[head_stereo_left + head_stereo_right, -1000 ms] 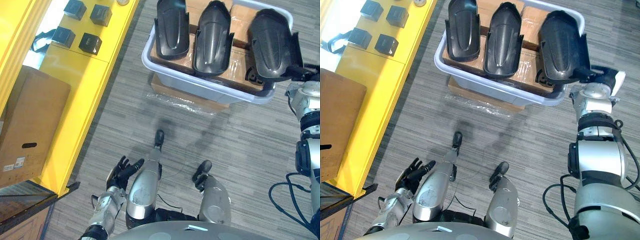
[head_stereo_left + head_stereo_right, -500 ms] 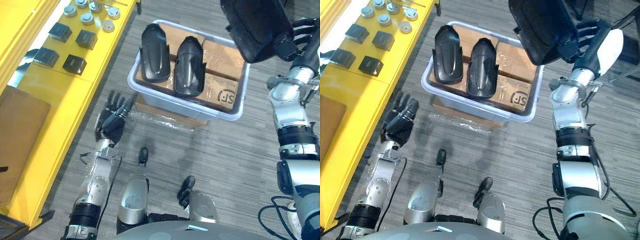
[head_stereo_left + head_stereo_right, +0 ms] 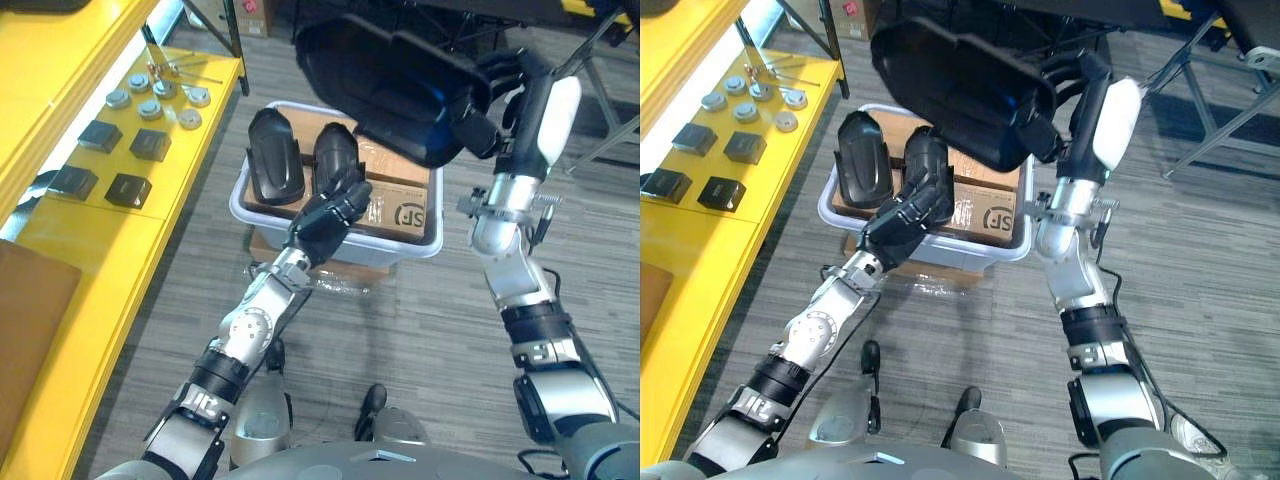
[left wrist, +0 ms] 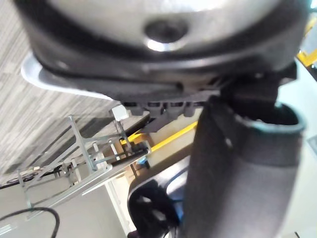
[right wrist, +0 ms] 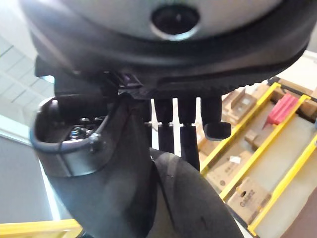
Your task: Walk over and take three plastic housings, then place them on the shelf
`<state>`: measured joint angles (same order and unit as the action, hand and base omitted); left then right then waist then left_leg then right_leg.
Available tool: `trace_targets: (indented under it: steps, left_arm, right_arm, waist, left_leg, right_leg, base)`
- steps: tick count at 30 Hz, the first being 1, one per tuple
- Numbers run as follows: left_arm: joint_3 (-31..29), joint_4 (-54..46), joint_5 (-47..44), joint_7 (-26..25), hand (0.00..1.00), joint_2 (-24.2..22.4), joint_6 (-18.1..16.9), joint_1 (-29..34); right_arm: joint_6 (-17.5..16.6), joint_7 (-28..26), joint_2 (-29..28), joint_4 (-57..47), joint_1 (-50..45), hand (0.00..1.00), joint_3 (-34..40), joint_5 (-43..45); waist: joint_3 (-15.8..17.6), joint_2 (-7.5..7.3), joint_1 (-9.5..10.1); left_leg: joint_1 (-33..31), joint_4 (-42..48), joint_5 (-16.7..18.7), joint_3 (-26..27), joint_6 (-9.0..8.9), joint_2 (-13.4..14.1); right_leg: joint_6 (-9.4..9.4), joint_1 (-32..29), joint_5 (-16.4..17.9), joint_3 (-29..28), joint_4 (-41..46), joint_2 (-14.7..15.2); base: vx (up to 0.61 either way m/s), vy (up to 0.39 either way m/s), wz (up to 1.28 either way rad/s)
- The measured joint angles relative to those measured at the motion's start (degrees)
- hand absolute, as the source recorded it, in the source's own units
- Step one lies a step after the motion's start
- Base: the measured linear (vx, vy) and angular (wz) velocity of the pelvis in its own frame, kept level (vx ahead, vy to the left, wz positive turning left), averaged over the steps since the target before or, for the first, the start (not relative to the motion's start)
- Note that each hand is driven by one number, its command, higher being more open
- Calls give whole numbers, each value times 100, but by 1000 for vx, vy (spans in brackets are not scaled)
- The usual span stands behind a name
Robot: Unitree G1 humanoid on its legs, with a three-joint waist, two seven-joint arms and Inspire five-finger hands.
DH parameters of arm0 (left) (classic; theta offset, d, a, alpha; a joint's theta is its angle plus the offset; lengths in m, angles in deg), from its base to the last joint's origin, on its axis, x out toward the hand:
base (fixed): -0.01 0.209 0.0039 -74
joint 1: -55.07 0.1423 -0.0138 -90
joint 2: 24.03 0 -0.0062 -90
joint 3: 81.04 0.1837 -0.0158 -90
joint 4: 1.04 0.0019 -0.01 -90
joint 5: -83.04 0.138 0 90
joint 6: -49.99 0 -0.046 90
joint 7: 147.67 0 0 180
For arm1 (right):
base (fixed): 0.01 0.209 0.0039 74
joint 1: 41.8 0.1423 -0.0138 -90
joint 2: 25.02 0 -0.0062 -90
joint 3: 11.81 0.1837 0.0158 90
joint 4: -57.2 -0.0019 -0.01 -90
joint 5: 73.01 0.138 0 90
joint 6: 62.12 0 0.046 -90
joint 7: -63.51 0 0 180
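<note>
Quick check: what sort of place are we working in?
Probably a warehouse or factory floor: a yellow shelf with small parts laid out, a bin of housings, and racks stacked with cartons.

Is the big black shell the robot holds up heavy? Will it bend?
Probably light: the black housing is hollow, and one robot hand holds it aloft by one end. Likely stiff: it shows no sag.
</note>
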<state>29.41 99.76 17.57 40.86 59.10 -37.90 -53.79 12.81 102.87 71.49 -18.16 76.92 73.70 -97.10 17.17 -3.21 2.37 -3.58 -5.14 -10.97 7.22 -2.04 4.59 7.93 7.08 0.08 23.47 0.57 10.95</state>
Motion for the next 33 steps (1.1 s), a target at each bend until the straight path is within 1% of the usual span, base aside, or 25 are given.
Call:
trace_targets:
  steps: [2,3,4,6,8,9,11,14,16,19,25,26,29,30,32,33]
  left_arm:
    - [75,25,-35,-53,100,-45,-108,-26]
    - [145,25,-180,-64,100,-53,-180,-49]
    - [162,25,-218,-67,100,-56,-225,-52]
    - [223,53,-240,-104,100,-102,-392,-99]
    - [234,53,-284,-162,100,-172,-515,-122]
    - [249,57,-445,-293,100,-201,-596,-136]
    - [272,124,-449,-406,100,-203,-676,-153]
    - [312,210,-502,-591,100,-213,-710,-162]
    - [360,325,-700,-733,100,-271,-713,-164]
    - [412,387,-705,-789,100,-278,-815,-164]
    - [452,499,-1143,-911,100,-394,-1090,-160]
    - [451,539,-1347,-926,0,-467,-1228,-158]
    - [467,714,-1562,-938,0,-551,-1433,-153]
    - [460,829,-1616,-987,0,-591,-1645,-148]
    - [464,903,-1746,-1009,0,-601,-1789,-144]
    - [456,933,-1822,-1016,0,-600,-1916,-104]
  right_arm:
    - [-90,-3,-103,-168,-211,0,-74,0]
    - [-211,-4,-141,-288,-353,0,-87,7]
    - [-243,-4,-169,-336,-400,0,-114,20]
    - [-428,-13,-317,-407,-594,0,-192,88]
    - [-459,-19,-372,-407,-660,0,-269,92]
    - [-464,-41,-448,-407,-685,0,-369,128]
    - [-473,-75,-536,-406,-725,0,-470,245]
    - [-598,-245,-543,-406,-783,0,-692,322]
    - [-701,-337,-572,-406,-845,0,-875,330]
    - [-810,-459,-735,-406,-991,0,-968,461]
    - [-845,-532,-1009,-399,-1407,0,-1031,908]
    - [-875,-515,-1096,-389,-1544,0,-1032,970]
    - [-939,-515,-1155,-376,-1733,0,-1135,1162]
    - [-1005,-520,-1159,-374,-1828,0,-1196,1157]
    - [-1095,-525,-1181,-374,-1897,0,-1252,1152]
    - [-1118,-527,-1217,-367,-1914,0,-1338,1146]
  waist:
    - [-88,31,-49]
    - [-131,60,-84]
    - [-156,70,-92]
    - [-260,81,-122]
    - [-330,82,-123]
    - [-370,83,-118]
    - [-386,84,-115]
    - [-442,113,-116]
    - [-499,126,-113]
    - [-528,97,-113]
    - [-555,68,-112]
    - [-579,70,-125]
    - [-693,63,-129]
    - [-745,61,-168]
    - [-776,62,-201]
    - [-796,53,-257]
  left_leg:
    - [12,0,8,16,-5,24]
    - [12,0,12,23,-8,28]
    - [11,0,16,30,-7,27]
    - [29,0,36,85,-1,23]
    - [30,1,35,111,1,16]
    - [66,1,30,149,6,11]
    - [150,1,32,162,5,2]
    - [185,0,49,163,-2,10]
    - [185,0,53,164,-1,8]
    - [186,0,62,165,0,9]
    - [189,0,75,176,5,-1]
    - [188,0,78,192,3,1]
    - [189,0,90,223,-3,0]
    - [191,0,90,234,-4,4]
    - [193,0,90,247,-5,8]
    - [201,0,94,260,-10,9]
  right_leg:
    - [-7,8,-6,-12,-18,-22]
    - [-10,11,-24,-17,-40,-29]
    - [-10,12,-38,-23,-61,-30]
    - [-3,13,-77,-83,-104,-24]
    - [0,16,-113,-109,-149,-21]
    - [2,39,-127,-147,-173,-15]
    - [2,125,-127,-155,-186,-7]
    - [1,159,-126,-157,-194,-13]
    - [2,159,-126,-161,-196,-13]
    - [1,159,-126,-163,-199,-15]
    - [3,159,-127,-175,-204,-6]
    - [3,158,-127,-188,-230,-7]
    - [5,154,-130,-209,-260,-7]
    - [4,151,-129,-221,-268,-8]
    - [2,143,-128,-238,-269,-11]
    - [2,140,-128,-252,-269,-10]
  base:
    - [-39,-24,-10]
    - [-37,-20,-2]
    - [-27,-6,-8]
    - [-12,3,-12]
    - [-1,3,-10]
    - [2,3,-11]
    - [1,0,-4]
    - [0,0,0]
    - [-15,1,0]
    - [0,0,0]
    - [-1,-1,-1]
    - [-3,-5,-5]
    - [10,-5,-6]
    - [21,-9,-5]
    - [13,-10,-5]
    - [4,-6,-6]
